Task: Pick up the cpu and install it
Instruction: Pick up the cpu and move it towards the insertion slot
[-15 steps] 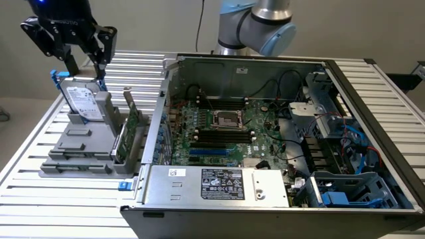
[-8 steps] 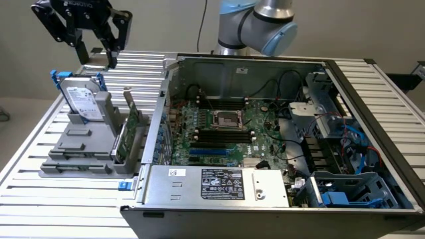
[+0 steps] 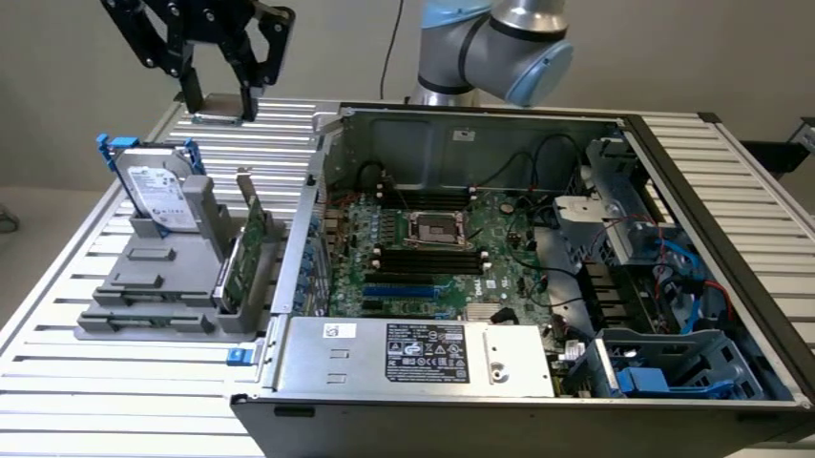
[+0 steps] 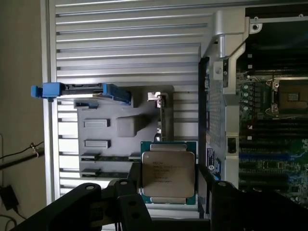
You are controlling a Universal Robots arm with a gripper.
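The cpu [image 4: 168, 174], a small square chip with a silvery top and a thin green-tan rim, sits between the black fingers [image 4: 126, 192] of my gripper [image 4: 168, 187], which is shut on it. In the exterior view the gripper [image 3: 219, 100] hangs at the far left over the slatted table, with the cpu [image 3: 219, 109] held at its fingertips well above the slats. The motherboard socket [image 3: 430, 229], a square black-and-metal frame, lies inside the open computer case, well to the exterior view's right of the gripper. It also appears at the wrist view's edge [image 4: 292, 98].
A grey fixture [image 3: 153, 286] on the table carries a hard drive [image 3: 159, 196] in a blue caddy [image 4: 79, 90] and an upright green card [image 3: 248, 243]. The case's metal side wall [image 3: 312, 200] stands between the gripper and the motherboard. A power supply [image 3: 421, 355] occupies the case's front.
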